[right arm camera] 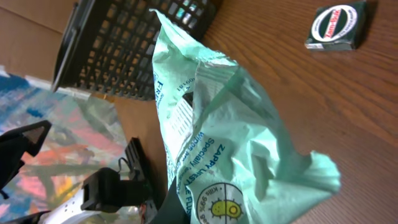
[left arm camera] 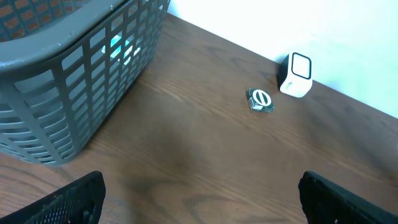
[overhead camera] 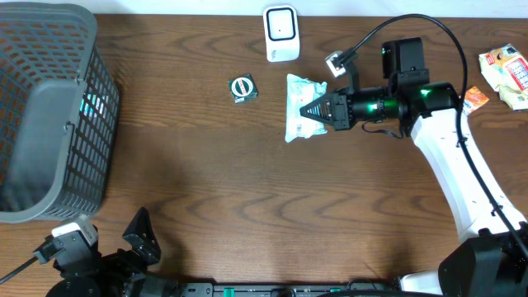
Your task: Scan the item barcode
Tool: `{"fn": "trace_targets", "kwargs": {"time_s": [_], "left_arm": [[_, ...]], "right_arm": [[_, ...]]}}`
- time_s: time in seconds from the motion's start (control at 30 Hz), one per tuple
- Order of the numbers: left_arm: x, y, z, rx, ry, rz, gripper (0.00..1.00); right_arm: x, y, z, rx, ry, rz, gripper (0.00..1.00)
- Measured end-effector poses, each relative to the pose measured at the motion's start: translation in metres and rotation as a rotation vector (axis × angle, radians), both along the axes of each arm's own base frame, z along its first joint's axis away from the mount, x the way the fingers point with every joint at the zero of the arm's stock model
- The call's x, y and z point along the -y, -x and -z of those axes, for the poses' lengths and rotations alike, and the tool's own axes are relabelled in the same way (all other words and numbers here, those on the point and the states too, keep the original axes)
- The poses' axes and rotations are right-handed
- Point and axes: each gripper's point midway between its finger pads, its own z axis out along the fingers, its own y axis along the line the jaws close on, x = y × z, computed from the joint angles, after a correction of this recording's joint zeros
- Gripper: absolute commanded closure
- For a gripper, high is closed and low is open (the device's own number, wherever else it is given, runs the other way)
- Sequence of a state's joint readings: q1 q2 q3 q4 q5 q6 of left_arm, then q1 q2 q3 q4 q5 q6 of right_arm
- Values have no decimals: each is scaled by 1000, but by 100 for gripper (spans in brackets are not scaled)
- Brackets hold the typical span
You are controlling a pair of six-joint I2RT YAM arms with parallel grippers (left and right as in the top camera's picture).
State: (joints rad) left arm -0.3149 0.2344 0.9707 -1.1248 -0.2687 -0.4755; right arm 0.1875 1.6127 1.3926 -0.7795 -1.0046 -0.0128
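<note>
A mint-green wipes packet (overhead camera: 297, 99) hangs in my right gripper (overhead camera: 312, 111), which is shut on its edge and holds it above the table, just below and right of the white barcode scanner (overhead camera: 281, 33). In the right wrist view the crumpled packet (right arm camera: 236, 137) fills the middle of the frame, with printed text and a round germ logo facing the camera; one dark finger (right arm camera: 177, 208) shows beside it. My left gripper (overhead camera: 103, 247) is held high at the front left, open and holding nothing, its fingers (left arm camera: 81, 196) wide apart over bare wood.
A grey slatted basket (overhead camera: 45, 115) stands at the far left. A small green and black box (overhead camera: 242, 88) lies left of the packet. Snack packets (overhead camera: 507, 74) lie at the right edge. The left wrist view also takes in the scanner (left arm camera: 295, 74) and the box (left arm camera: 260, 99).
</note>
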Motion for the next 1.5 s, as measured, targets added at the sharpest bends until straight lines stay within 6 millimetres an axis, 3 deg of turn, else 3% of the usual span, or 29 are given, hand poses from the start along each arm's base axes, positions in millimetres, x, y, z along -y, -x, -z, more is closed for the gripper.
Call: {"fn": "trace_targets", "kwargs": {"time_s": [0.57, 0.93, 1.1, 1.2, 1.27, 1.4, 1.5], "left_arm": [[0, 0, 0, 0, 0, 0, 2], [0, 0, 0, 0, 0, 0, 2], [0, 0, 0, 0, 0, 0, 2], [0, 0, 0, 0, 0, 0, 2], [0, 0, 0, 0, 0, 0, 2], [0, 0, 0, 0, 0, 0, 2], [0, 0, 0, 0, 0, 0, 2]], "right_arm": [[3, -8, 14, 7, 97, 58, 99], [11, -26, 63, 88, 496, 214, 99], [37, -42, 113, 113, 831, 313, 99], [68, -50, 152, 114, 1100, 375, 99], [86, -52, 167, 126, 1249, 398, 99], [120, -55, 178, 177, 1520, 434, 99], [128, -55, 176, 214, 1615, 439, 99]]}}
